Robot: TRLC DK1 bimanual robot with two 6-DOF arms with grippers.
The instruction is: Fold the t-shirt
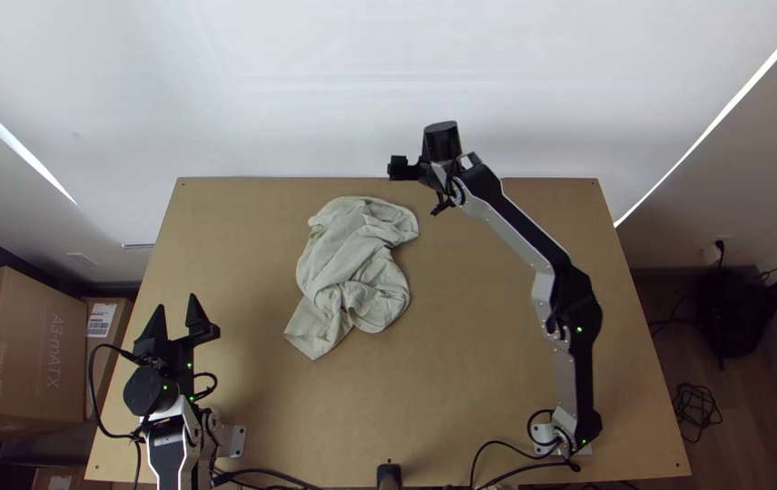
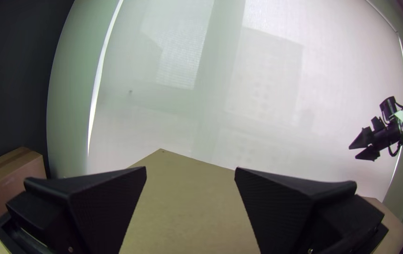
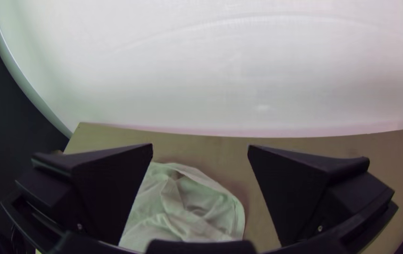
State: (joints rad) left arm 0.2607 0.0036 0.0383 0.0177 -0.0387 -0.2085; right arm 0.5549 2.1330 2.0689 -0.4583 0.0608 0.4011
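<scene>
Both your left gripper (image 2: 190, 169) and right gripper (image 3: 200, 146) have their fingers wide apart, holding nothing; the t-shirt (image 1: 352, 259) lies bunched left of centre on the desk (image 1: 488, 363); pinch into those crumples and you may catch several layers, lifting a lump instead of opening the cloth; pull with only the right and it could just drag or twist, since your left is well apart from it and anchors nothing.
</scene>
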